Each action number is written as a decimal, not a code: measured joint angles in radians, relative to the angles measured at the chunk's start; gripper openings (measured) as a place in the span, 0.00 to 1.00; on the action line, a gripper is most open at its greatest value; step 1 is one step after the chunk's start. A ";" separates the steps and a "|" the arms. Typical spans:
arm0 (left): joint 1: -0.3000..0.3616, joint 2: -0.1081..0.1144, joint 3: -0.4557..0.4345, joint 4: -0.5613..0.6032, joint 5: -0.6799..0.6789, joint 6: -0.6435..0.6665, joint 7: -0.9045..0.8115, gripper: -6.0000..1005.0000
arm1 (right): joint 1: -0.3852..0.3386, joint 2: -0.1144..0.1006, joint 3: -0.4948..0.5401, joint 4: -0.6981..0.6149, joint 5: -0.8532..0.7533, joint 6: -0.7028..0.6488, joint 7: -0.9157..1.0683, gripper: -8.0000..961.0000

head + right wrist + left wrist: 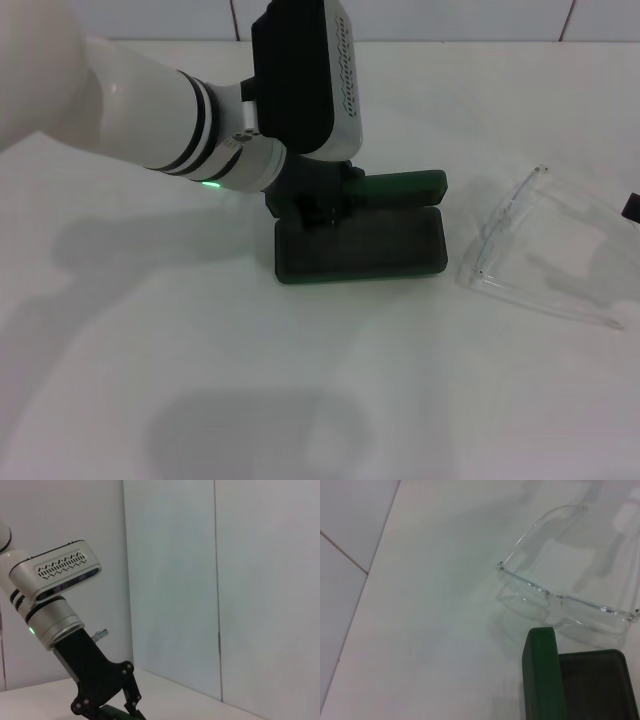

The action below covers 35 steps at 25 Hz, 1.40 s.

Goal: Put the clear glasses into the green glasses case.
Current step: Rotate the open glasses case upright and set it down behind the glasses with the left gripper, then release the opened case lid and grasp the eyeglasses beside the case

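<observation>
The green glasses case (360, 245) lies open in the middle of the table, its dark-lined base flat and its lid (398, 185) standing upright along the far side. My left gripper (322, 210) is at the lid's left end and is part open around its edge. The right wrist view shows that left gripper (131, 713) from afar, its fingers apart, with a green edge between them. To the right of the case, the clear glasses (525, 250) rest on the table with their arms unfolded. In the left wrist view the clear glasses (560, 600) lie just beyond the green lid (542, 675). My right gripper (632, 207) only peeks in at the right edge.
A white table (300, 400) carries everything, with a tiled wall (450, 18) behind its far edge. The left arm (150, 110) reaches in from the upper left, over the table's left half.
</observation>
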 joint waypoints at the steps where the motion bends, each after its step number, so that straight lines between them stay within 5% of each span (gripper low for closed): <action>1: 0.000 0.000 0.001 0.000 0.000 0.000 0.000 0.32 | 0.000 0.000 0.000 0.000 0.000 0.000 0.000 0.87; 35: 0.007 0.000 0.039 0.012 0.010 0.009 -0.051 0.37 | -0.016 0.000 0.003 -0.001 0.003 -0.039 0.000 0.86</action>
